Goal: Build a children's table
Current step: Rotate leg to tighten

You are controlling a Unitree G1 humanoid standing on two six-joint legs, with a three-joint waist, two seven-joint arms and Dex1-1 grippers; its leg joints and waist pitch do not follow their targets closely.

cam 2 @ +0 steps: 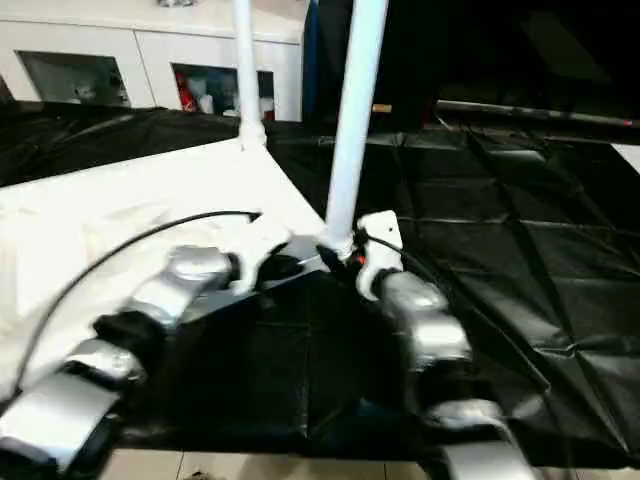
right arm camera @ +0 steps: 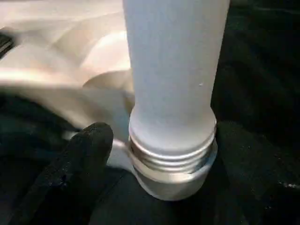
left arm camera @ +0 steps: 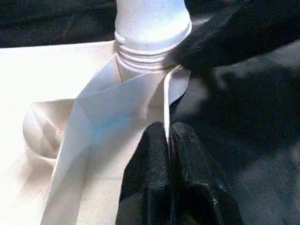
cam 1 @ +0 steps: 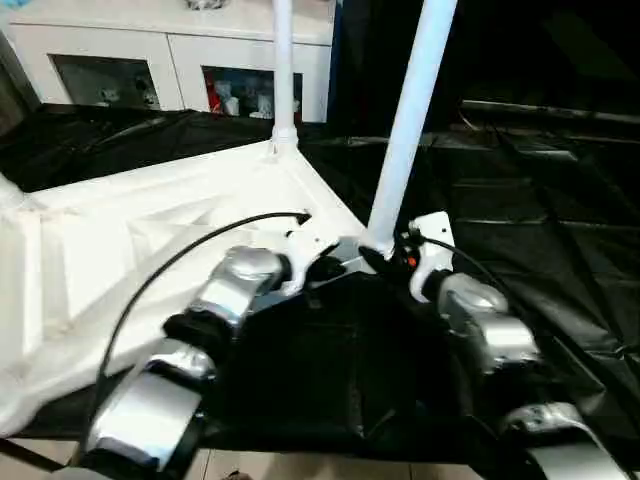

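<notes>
Left gripper (left arm camera: pixel 168 140) pinching tabletop (cam 1: pixel 150 230) rim. Right gripper (right arm camera: pixel 159 154) spread around near leg (right arm camera: pixel 176 70) base; threads exposed. Risk: leg leaning, cross-threading.

Head pair downward (wrists close-up)

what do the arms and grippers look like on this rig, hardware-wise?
Both forearms are silver metal segments with black joints. A thin black cable loops along the left arm. White housings sit at the wrists; the right one has a small orange-red mark. The left gripper and right gripper each have two matte black, rounded fingers.
</notes>
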